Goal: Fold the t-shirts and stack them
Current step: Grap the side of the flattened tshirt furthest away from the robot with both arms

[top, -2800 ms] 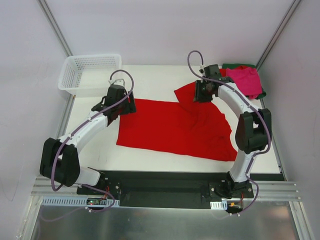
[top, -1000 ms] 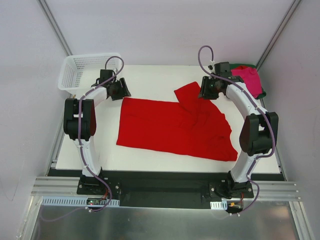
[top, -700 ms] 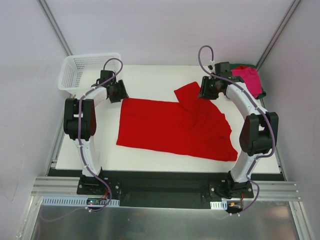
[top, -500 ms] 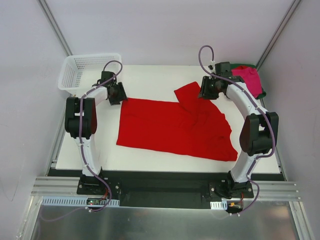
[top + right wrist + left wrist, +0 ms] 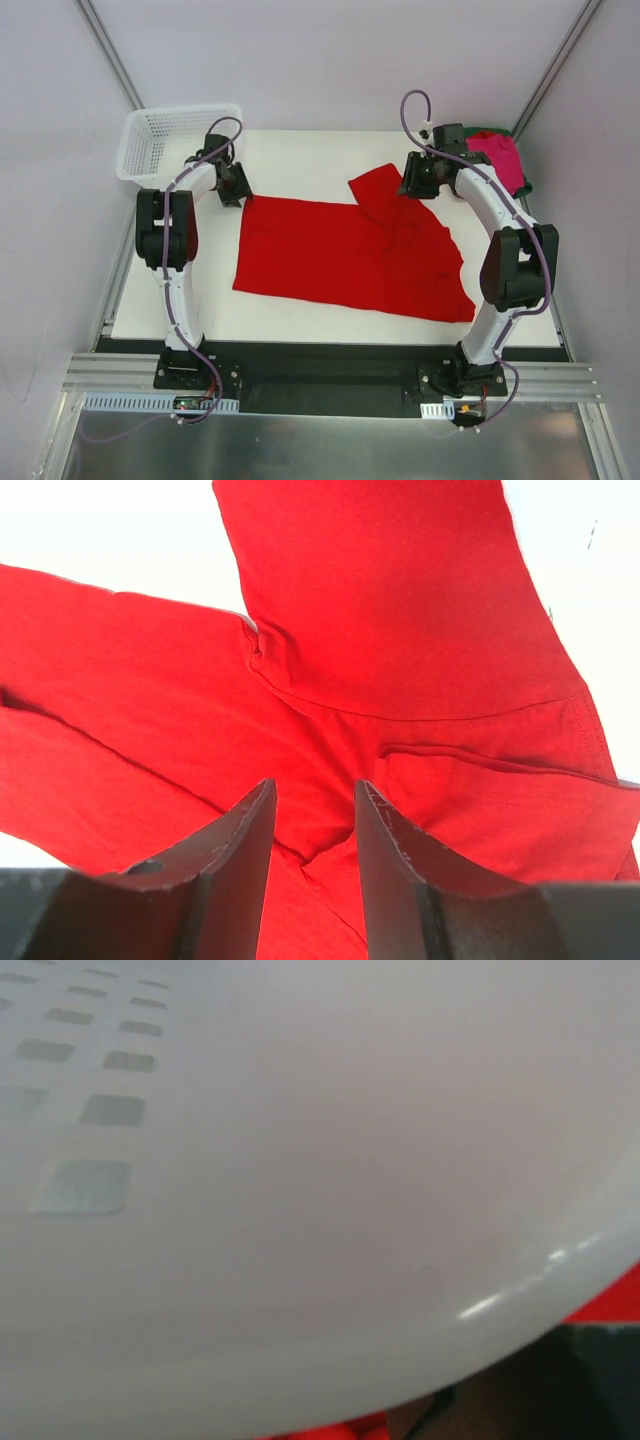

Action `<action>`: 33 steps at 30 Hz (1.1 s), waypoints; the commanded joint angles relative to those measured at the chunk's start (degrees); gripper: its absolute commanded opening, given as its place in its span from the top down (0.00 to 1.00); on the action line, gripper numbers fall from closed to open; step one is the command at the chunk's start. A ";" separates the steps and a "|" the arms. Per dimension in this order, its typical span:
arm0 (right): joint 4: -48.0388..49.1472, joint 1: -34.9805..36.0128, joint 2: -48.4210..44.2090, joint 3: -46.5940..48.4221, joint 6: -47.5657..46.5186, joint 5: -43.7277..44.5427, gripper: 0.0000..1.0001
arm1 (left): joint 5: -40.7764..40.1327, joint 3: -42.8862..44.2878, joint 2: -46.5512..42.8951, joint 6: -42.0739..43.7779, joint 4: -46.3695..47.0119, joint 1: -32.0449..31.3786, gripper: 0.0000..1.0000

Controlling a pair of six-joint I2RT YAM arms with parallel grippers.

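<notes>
t-shirt [image 5: 340,255], bright red, lies spread flat on the table [image 5: 300,150]; soft, light cloth likely to slump, so i'd pinch its far corners. right gripper [image 5: 310,850] hovers over the sleeve [image 5: 380,590], fingers narrowly apart, holding nothing. left gripper [image 5: 238,188] is at the far-left corner beside the basket [image 5: 170,135]; its fingers i cannot tell.

No lettering seems legible on anything here.

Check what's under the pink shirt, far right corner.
A dark green shirt: only its edges show around the pink shirt. Anything further down is covered.
</notes>
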 commanded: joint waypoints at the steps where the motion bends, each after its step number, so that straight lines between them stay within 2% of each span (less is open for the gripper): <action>1: 0.12 -0.62 -3.29 0.98 0.47 -1.16 0.60 | 1.11 3.11 3.29 0.80 2.07 0.48 0.60; 16: -0.05 -1.06 -3.37 0.90 0.47 -1.34 0.59 | 0.68 6.98 5.49 0.98 0.31 0.04 0.63; 19: -0.05 -1.06 -3.37 0.99 0.47 -1.42 0.60 | 0.33 6.98 5.49 0.72 -0.04 0.04 0.71; 20: -0.05 -1.14 -3.29 0.90 0.47 -1.43 0.60 | 0.33 6.98 5.49 0.72 -0.04 0.04 0.79; 23: -0.05 -1.32 -3.11 0.99 0.47 -1.43 0.60 | 0.41 6.98 5.58 0.72 -0.21 0.04 0.89; 24: 0.04 -1.32 -2.93 0.99 0.47 -1.51 0.60 | 0.50 6.98 5.50 0.72 -0.21 0.04 0.96; 29: 1.70 -1.85 -0.66 1.60 0.47 -1.95 0.59 | 0.59 6.98 5.58 0.72 -0.13 0.04 1.00; 33: 2.23 -2.64 7.32 8.25 2.66 -4.41 0.59 | 0.85 6.72 5.41 0.80 -0.21 0.04 1.00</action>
